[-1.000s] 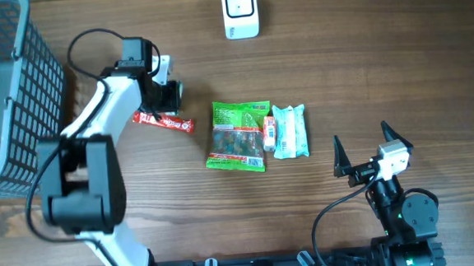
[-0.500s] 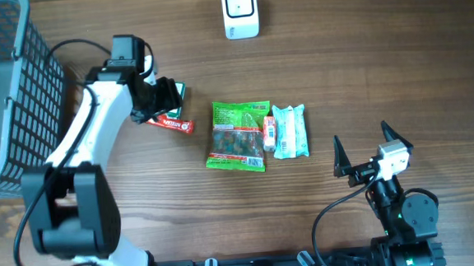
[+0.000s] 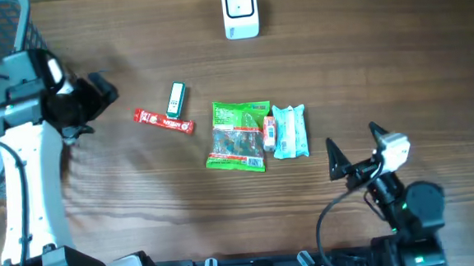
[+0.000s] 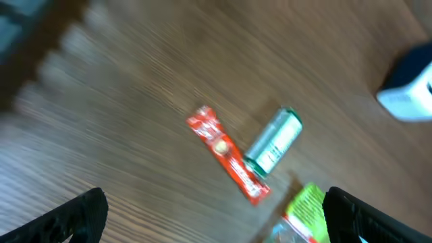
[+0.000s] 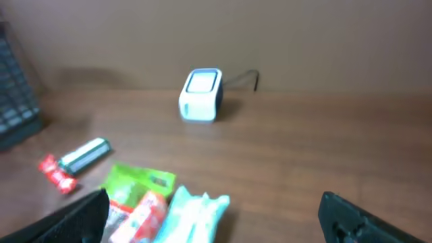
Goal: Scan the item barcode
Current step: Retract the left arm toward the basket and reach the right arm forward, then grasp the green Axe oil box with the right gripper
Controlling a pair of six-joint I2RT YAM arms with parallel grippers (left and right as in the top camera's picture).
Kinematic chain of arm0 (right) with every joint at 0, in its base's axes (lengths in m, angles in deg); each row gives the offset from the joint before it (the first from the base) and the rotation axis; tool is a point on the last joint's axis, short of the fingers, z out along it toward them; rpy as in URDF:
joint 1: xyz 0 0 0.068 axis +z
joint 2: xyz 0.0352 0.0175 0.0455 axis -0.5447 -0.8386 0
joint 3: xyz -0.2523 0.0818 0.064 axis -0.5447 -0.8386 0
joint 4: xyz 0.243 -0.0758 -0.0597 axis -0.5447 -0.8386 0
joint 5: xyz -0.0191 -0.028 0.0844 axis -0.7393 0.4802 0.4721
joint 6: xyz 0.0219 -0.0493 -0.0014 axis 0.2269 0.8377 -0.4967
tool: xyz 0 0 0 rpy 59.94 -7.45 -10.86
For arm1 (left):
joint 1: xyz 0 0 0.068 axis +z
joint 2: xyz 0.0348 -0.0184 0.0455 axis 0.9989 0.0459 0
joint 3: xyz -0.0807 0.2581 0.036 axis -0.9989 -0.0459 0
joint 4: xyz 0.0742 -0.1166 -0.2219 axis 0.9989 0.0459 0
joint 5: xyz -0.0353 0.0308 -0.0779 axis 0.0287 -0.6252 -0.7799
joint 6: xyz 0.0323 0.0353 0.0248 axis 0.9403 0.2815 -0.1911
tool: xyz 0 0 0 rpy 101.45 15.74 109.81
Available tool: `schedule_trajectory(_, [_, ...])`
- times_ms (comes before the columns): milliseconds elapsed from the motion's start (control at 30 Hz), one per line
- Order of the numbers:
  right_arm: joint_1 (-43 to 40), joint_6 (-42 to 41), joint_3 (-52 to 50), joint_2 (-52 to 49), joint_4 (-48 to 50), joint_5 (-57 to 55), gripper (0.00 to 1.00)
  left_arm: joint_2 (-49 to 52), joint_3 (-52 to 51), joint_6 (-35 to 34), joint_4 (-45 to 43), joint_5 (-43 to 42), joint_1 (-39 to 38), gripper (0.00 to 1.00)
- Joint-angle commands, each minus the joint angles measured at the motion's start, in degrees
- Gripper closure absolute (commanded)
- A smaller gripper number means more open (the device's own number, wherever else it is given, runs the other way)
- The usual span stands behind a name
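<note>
A second ago the left gripper [image 3: 93, 105] hangs over the middle-left of the table with its fingers narrowed around the green tube [image 3: 176, 99]. Now it has let go and swung back to the left, beside the wire basket [image 3: 1, 48]. Its fingers are spread wide and hold nothing, and in the left wrist view the two black fingertips [image 4: 74, 216] sit at opposite lower corners with wood, the red bar's end and part of the green snack bag between them. The green tube now lies free on the table. It is on its side and nearly in line with the table's depth, at about the spot where it was held. Its near end comes right up to the red candy bar [image 3: 164, 120], which lies slanted as before; whether the two touch cannot be told. The tube is well apart from the white scanner [image 3: 240, 11], which stands unmoved at the far edge of the table. The green snack bag [image 3: 238, 135], the small red-and-white packet [image 3: 268, 132] and the pale teal pack [image 3: 290, 130] lie side by side to the right of the tube, in the same places as earlier. The right gripper [image 3: 353, 146] has shifted only slightly at the near right. Its fingers are fully apart, as they were, and empty above the wood.
</note>
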Motion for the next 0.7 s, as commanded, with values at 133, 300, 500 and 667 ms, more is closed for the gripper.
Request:
schedule_trajectory(133, [2.3,-3.2,56.7,-49.5,-30.3,16.6,0.00,-0.6,-0.2,-0.1,-2.3,4.8,3.9,0.00])
schedule_trajectory(300, [6.4,-22.0,64.6,-68.3,-19.3,32.4,0.12,-0.6,-0.2,-0.1,-2.4,4.8,3.9,0.00])
schedule_trajectory(500, [36.0,-25.3,68.2,-81.5,-19.8,-9.3,0.24,-0.6,-0.2,-0.1,-2.4,4.8,3.9,0.00])
schedule_trajectory(667, [41.2,-22.5,103.3,-103.6,-47.1,-14.4,0.24,-0.6,-0.2,-0.1,-2.4,4.8,3.9,0.00])
